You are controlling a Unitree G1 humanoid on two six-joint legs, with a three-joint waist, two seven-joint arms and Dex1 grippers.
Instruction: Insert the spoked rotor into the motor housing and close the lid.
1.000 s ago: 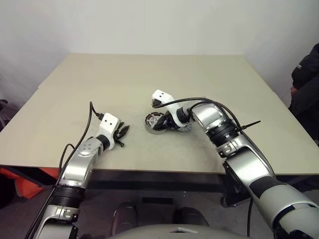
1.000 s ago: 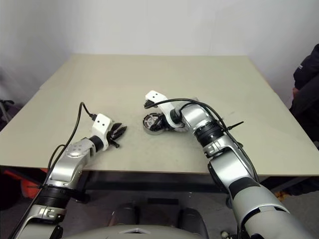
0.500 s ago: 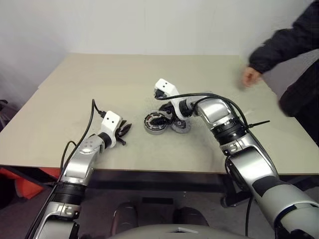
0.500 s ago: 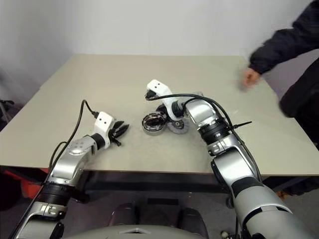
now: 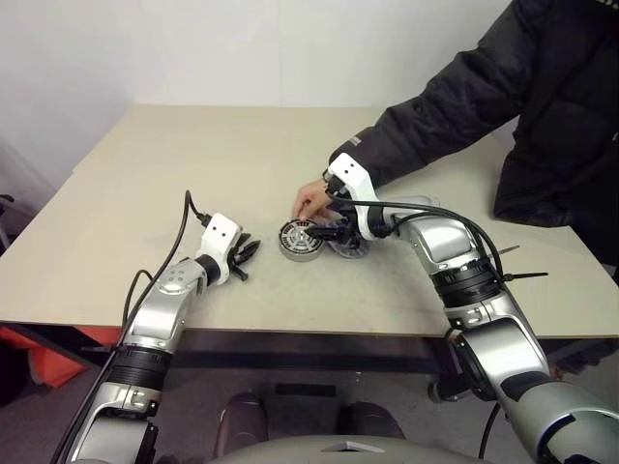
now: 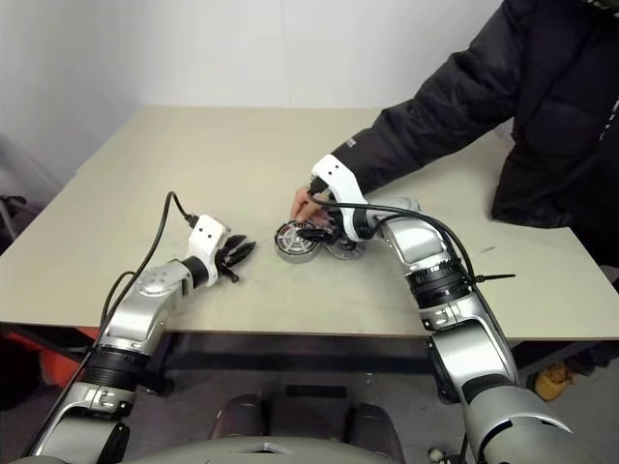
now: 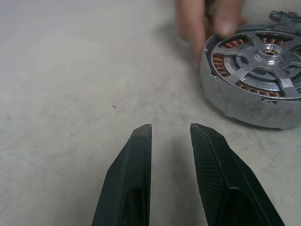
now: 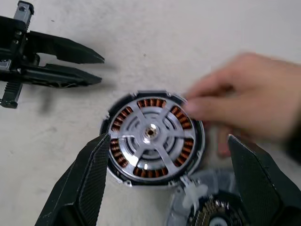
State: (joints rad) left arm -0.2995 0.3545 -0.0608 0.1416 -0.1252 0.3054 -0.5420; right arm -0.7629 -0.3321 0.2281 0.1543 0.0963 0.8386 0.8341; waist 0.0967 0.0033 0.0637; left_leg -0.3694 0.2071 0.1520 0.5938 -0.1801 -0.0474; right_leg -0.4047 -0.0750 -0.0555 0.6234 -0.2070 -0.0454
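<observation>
The spoked rotor (image 8: 149,133) is sitting inside the motor housing (image 7: 244,107) on the table (image 5: 145,174), with the lid (image 8: 207,214) lying just beside it. The right gripper (image 8: 174,188) is hovering above with fingers spread wide, holding nothing. A person's hand (image 8: 240,101) is touching the housing's rim. The left gripper (image 7: 170,136) is resting nearby, fingers slightly apart and empty.

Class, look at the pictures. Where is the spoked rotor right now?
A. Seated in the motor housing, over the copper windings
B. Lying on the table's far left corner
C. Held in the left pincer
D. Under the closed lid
A: the spoked rotor sits inside the motor housing, copper windings showing between its spokes, while the lid lies beside the housing.
</observation>
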